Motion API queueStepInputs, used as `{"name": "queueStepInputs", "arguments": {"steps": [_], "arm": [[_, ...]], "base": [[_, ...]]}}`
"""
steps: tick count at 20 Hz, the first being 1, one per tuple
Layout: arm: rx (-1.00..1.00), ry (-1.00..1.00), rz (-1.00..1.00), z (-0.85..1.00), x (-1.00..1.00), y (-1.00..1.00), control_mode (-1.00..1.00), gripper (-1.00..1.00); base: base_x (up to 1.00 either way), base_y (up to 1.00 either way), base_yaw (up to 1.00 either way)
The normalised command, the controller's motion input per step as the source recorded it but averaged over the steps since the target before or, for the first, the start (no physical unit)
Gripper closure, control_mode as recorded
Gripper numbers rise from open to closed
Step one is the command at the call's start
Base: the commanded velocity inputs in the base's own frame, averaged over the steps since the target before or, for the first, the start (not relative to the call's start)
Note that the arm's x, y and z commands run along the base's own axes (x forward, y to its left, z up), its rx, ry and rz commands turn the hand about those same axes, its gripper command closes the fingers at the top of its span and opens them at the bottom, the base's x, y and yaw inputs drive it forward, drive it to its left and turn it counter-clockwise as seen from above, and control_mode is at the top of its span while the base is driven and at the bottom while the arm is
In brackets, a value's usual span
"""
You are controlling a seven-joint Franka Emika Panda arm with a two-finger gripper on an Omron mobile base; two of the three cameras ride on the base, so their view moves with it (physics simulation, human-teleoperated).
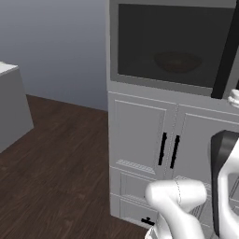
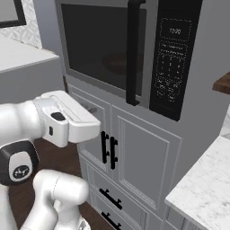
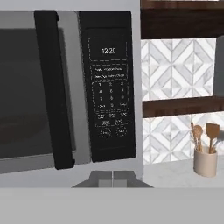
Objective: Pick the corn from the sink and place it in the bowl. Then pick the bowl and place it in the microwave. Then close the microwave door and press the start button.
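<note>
Kitchen: built-in microwave (image 3: 65,87), cabinets (image 2: 134,157), tiled backsplash (image 3: 175,70)

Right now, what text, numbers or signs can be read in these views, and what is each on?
"12:20": clock display at the top of the microwave's black control panel.
Button labels and keypad digits below it: too small and blurred to read.
Nothing else carries readable text.

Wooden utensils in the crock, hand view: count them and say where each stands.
3 can be made out in the beige crock on the marble counter: a thin handle at left, a spoon in the middle, a spatula at right. More may be hidden.
</note>
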Motion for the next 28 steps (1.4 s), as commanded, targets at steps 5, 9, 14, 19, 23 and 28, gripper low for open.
{"name": "queueStepInputs", "arguments": {"steps": [5, 9, 14, 19, 23, 28], "arm": [[-0.04, -0.04, 0.02, 0.00, 0.25, -0.09, -1.00, 1.00], [0.03, -0.05, 0.13, -0.09, 0.15, -0.12, -1.00, 1.00], [0.02, -0.03, 0.14, -0.03, 0.11, -0.28, -1.00, 1.00], [0.00, -0.01, 0.10, -0.01, 0.06, -0.10, -1.00, 1.00], [0.00, 0.00, 0.06, 0.00, 0.03, -0.25, -1.00, 1.00], [0.00, 0.00, 0.00, 0.00, 0.09, -0.30, -1.00, 1.00]], "base": [[0.00, 0.00, 0.00], [0.00, 0.00, 0.00], [0.00, 0.00, 0.00], [0.00, 0.00, 0.00], [0.00, 0.00, 0.00], [0.00, 0.00, 0.00]]}}
